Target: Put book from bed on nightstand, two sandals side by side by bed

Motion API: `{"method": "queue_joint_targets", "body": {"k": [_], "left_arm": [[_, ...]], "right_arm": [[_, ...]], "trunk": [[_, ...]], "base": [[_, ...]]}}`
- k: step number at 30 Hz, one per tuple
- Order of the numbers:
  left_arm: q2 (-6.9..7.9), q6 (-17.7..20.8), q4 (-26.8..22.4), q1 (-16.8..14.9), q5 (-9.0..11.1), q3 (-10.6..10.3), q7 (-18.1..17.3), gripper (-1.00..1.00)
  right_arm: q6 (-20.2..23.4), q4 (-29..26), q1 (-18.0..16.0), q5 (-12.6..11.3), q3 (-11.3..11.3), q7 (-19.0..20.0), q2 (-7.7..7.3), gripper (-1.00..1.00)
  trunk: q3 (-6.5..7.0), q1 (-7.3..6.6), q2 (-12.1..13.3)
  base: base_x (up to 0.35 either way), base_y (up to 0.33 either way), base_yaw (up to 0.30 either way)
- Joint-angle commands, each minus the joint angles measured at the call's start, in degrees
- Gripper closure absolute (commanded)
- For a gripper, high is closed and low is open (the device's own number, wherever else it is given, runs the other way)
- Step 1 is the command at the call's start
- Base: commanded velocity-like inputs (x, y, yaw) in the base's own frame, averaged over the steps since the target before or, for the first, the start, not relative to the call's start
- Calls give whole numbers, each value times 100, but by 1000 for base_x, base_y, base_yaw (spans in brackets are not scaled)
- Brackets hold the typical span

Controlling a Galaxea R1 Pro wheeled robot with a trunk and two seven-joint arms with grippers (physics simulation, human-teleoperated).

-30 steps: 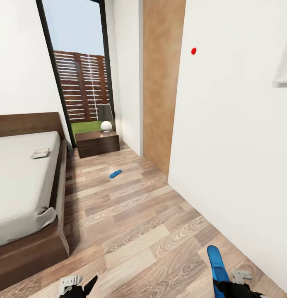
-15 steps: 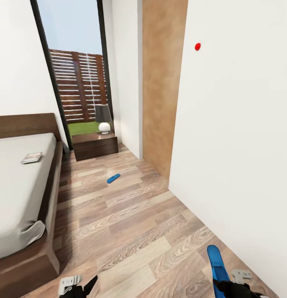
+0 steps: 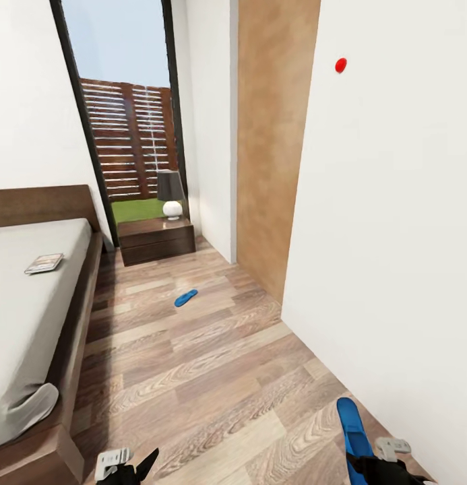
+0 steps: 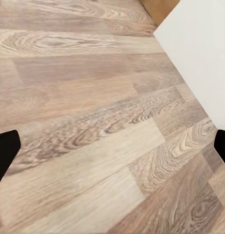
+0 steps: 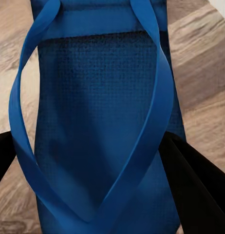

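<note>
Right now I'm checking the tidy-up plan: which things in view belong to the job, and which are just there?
Job:
- book on the bed
- sandal on the floor
- second sandal in the right gripper
- nightstand

Just there:
- lamp on the nightstand
- red wall dot

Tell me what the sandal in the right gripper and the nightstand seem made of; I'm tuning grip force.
The held sandal looks like soft foam or rubber: a matte blue footbed with fine dotted texture and thin, smooth straps, clamped by the right gripper. The nightstand looks like dark-brown wood or veneer with a fairly glossy top, judging by the pale sheen under the lamp. Both are renders, so these are guesses.
</note>
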Motion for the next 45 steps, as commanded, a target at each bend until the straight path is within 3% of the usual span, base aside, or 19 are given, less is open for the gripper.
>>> {"method": "queue_joint_targets", "body": {"k": [1,24,45], "left_arm": [[0,28,4,-4,42,6,-29,-100],[0,28,4,-4,42,7,-29,-100],[0,28,4,-4,42,7,-29,-100]], "right_arm": [[37,-10,-1,-1,-42,35,2,100],[36,-10,-1,-4,-42,36,1,100],[36,-10,-1,0,-42,35,1,100]], "trunk": [[-9,2,-2],[-71,2,-2],[-76,2,-2]], "base": [[316,0,226],[316,15,128],[315,0,8]]}}
